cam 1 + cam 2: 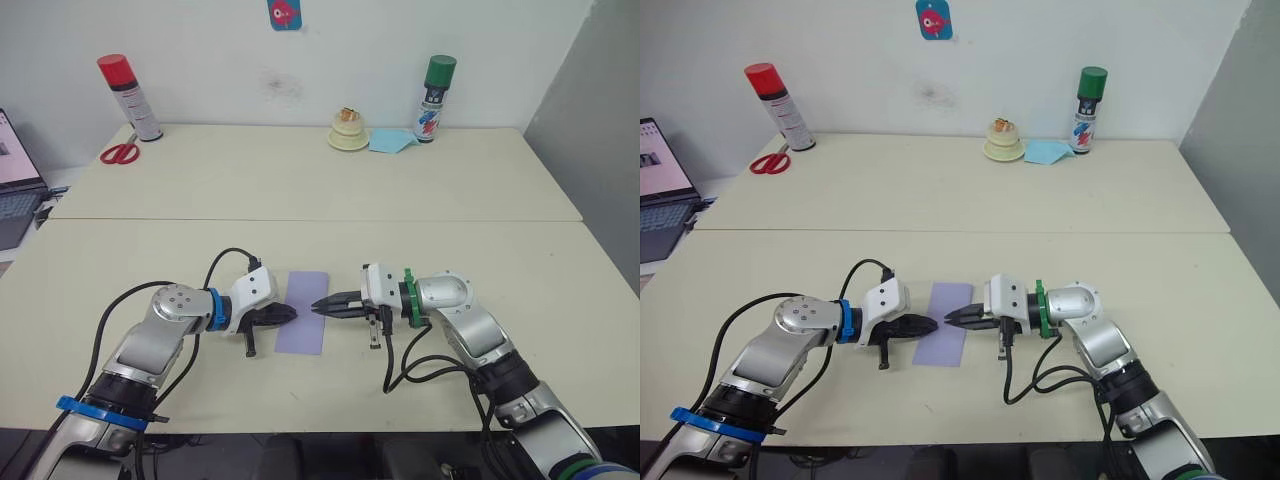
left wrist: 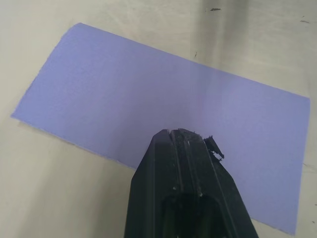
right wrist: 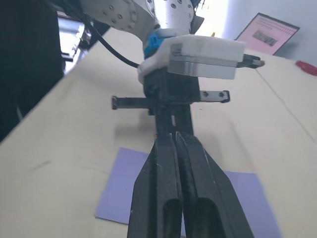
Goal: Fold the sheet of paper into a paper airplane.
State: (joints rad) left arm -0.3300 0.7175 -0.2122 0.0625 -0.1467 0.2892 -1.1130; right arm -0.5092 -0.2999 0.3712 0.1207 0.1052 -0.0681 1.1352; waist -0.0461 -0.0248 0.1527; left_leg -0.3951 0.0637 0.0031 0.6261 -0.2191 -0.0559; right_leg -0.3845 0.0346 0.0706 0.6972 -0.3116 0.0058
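Note:
The sheet of paper [image 1: 304,311] is a narrow lavender-purple strip lying flat on the near table, between my two grippers. My left gripper [image 1: 290,314] is shut, its tips resting over the sheet's left edge. The left wrist view has the shut fingers [image 2: 183,148] right above the sheet of paper [image 2: 124,104]. My right gripper [image 1: 318,307] is also shut and points left, with its tips well above the sheet's right edge. From the right wrist, the shut fingers [image 3: 174,148] aim across the paper [image 3: 124,193] at the left gripper's wrist.
On the far table stand a red-capped spray can [image 1: 129,97], red scissors [image 1: 120,152], a small cream dish [image 1: 348,131], a light blue paper [image 1: 392,141] and a green-capped spray can [image 1: 434,98]. A laptop [image 1: 18,170] sits at the left edge.

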